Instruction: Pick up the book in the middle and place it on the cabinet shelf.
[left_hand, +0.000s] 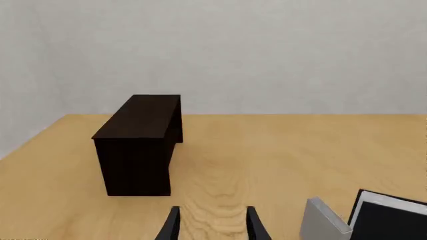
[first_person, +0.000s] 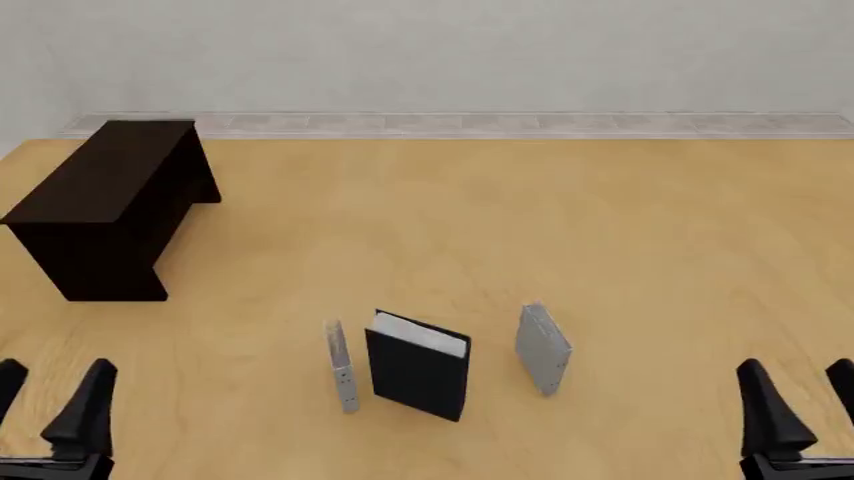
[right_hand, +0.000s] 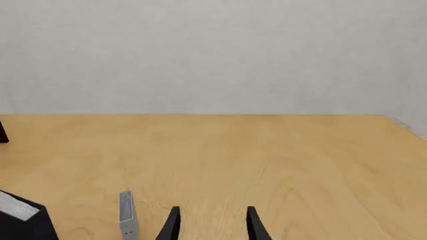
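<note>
Standing upright near the front middle of the desk, the book is sitting between a thin grey book and a small silver-grey book, apart from both. The cabinet shelf is resting well away at the far left. The left end effector and the right end effector are hovering at the near corners, fingers spread and holding nothing.
</note>
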